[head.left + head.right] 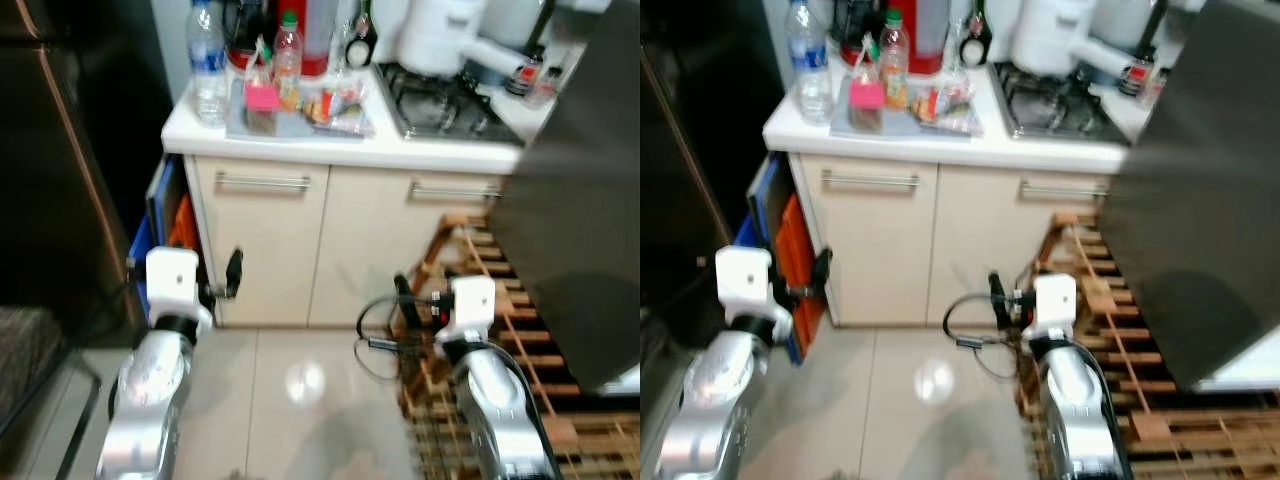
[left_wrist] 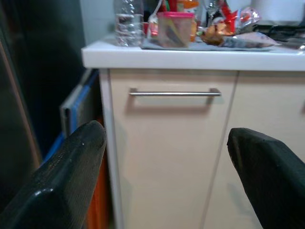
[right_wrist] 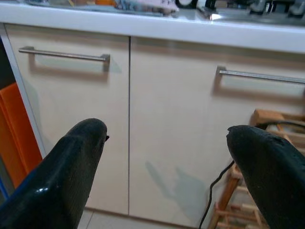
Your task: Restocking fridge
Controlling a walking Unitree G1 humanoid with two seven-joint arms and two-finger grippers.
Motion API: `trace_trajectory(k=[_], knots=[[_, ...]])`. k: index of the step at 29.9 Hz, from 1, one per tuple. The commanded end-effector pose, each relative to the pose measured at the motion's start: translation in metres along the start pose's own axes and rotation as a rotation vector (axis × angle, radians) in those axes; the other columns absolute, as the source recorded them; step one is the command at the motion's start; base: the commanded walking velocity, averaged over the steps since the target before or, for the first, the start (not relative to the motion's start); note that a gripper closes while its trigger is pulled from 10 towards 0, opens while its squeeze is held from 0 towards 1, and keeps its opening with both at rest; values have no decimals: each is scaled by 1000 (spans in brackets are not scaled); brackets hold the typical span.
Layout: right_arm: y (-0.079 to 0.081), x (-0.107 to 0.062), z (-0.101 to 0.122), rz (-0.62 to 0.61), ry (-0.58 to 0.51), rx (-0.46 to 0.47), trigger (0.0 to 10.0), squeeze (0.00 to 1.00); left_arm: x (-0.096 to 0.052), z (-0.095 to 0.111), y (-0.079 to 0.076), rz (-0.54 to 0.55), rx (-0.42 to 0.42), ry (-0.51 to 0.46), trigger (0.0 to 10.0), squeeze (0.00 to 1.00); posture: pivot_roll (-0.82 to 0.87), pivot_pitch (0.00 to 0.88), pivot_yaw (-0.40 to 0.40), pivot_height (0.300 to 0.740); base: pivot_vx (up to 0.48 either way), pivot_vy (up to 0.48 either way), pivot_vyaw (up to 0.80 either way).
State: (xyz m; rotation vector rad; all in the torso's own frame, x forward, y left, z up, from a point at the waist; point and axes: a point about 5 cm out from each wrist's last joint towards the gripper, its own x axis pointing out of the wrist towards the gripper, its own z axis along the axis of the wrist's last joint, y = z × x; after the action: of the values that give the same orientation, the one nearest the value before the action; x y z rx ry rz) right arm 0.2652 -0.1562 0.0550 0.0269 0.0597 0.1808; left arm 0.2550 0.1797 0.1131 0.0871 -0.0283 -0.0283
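The robot stands on a pale tiled floor [image 1: 290, 400] facing a low cream cabinet [image 1: 300, 240] with two doors, each with a horizontal metal handle [image 1: 262, 182]. Both arms are held low in front of the cabinet doors. The left claw [image 2: 167, 157] has its two black fingers [image 2: 71, 176] spread wide apart with nothing between them, pointing at the left door below its handle. The right claw [image 3: 167, 157] is also wide apart and empty, aimed at the seam between the two doors.

On the white table [image 1: 330, 148] above the cabinet sits a grey tray [image 1: 300, 125] holding a small container with a pink lid [image 1: 262, 105], some wrapped snack packets [image 1: 335, 105] and a small orange drink bottle with a green cap [image 1: 288, 60]. A clear water bottle [image 1: 207, 60] stands just beside the tray, at the table's left corner. Further right is a gas stove [image 1: 440, 105] with a white long-handled pot on its back burner.

The dark fridge [image 1: 50, 170] rises at the left edge, with blue and orange flat items [image 1: 165, 225] wedged between it and the cabinet. On the right, a large dark panel [image 1: 580, 210] looms over a wooden rack [image 1: 490, 300] on the floor. A black cable [image 1: 375, 340] loops beside the right arm.
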Motion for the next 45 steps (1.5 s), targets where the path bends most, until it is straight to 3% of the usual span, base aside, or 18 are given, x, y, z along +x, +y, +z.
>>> trace_trajectory(k=[1, 7, 20, 29, 38, 41, 45], knots=[[-4, 3, 3, -10, -14, 11, 10000, 0, 3, 10, -3, 2, 41, -50, 10000, 0, 42, 0, -62, 740, 458, 0, 0], [0, 17, 22, 8, -92, 21, 10000, 0, 12, 32, -2, 6, 102, -135, 10000, 0, 53, 0, -61, 740, 461, 0, 0], [9, 24, 22, 39, -96, 29, 10000, 0, 16, 31, -3, 6, 113, -128, 10000, 0, 69, 0, -55, 740, 458, 0, 0], [18, 31, 40, 93, -164, 7, 10000, 0, 16, 53, -9, 1, 158, -248, 10000, 0, 76, 0, -73, 740, 456, 0, 0], [21, 34, 45, 104, -178, 23, 10000, 0, 16, 59, -7, 19, 149, -269, 10000, 0, 80, 0, -71, 740, 450, 0, 0], [24, 33, 46, 117, -181, 33, 10000, 0, 16, 69, -7, 21, 130, -301, 10000, 0, 79, 0, -73, 740, 446, 0, 0], [31, 32, 58, 164, -227, 55, 10000, 0, 19, 125, -4, 23, 186, -514, 10000, 0, 81, 0, -76, 740, 445, 0, 0]])
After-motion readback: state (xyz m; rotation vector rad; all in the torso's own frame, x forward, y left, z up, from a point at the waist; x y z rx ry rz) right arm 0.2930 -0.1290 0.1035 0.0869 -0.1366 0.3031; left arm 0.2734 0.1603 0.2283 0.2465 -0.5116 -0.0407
